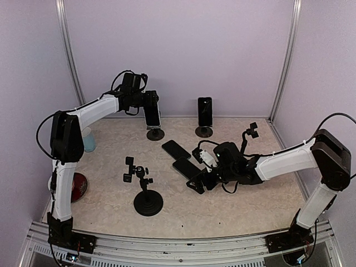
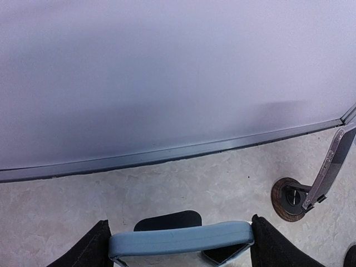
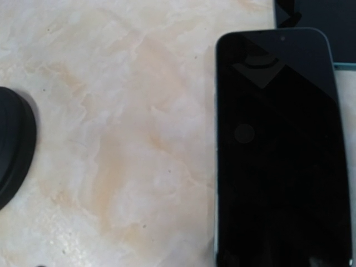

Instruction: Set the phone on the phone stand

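Observation:
My left gripper [image 1: 149,99] is at the back of the table, shut on a phone in a blue case [image 2: 181,239]. It holds the phone upright by its two side edges, over the dark round base of a phone stand [image 1: 155,134]. In the left wrist view the black fingers [image 2: 272,247] press both ends of the phone's edge. My right gripper [image 1: 198,184] is low over the table, beside a black phone [image 3: 278,150] that lies flat. Its fingers do not show in the right wrist view, so they stand wide apart, with nothing between them.
A second phone lies flat [image 1: 176,149] beside the first one [image 1: 186,167]. Another phone stands on a stand at the back [image 1: 204,111]. A stand with no phone on it is at front centre [image 1: 147,201], another at the right [image 1: 251,132]. A blue cup [image 1: 88,139] and a red object [image 1: 78,186] are at the left.

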Robot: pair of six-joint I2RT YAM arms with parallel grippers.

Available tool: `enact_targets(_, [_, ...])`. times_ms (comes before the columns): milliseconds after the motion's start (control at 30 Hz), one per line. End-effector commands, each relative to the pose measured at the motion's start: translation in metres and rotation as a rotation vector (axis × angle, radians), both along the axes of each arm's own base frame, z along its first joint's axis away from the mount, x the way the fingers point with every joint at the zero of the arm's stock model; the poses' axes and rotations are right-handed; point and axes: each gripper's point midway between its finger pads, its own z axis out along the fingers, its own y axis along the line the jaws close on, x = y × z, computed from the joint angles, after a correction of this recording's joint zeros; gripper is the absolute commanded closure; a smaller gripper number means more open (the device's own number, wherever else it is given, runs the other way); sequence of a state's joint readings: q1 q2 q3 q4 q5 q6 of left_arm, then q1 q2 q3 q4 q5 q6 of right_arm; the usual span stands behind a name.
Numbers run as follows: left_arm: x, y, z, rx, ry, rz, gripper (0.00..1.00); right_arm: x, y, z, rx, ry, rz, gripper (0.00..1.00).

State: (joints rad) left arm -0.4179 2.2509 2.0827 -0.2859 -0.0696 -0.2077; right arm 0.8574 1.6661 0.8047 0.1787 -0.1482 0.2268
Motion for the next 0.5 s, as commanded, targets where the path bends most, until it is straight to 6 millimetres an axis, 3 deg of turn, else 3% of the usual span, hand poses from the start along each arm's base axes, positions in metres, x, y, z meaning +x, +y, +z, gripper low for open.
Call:
enact_targets(0, [0.007,0.000,0.006,0.002,-0.030,0.029,0.52,0.003,0.004,0.005,0.019,-0.021,-0.007,0.00])
enact_targets(467, [0.006,-0.005,-0.008,-0.013,0.006,0.043,0.52,0.003,0.003,0.003,0.011,-0.025,-0.015,0.00])
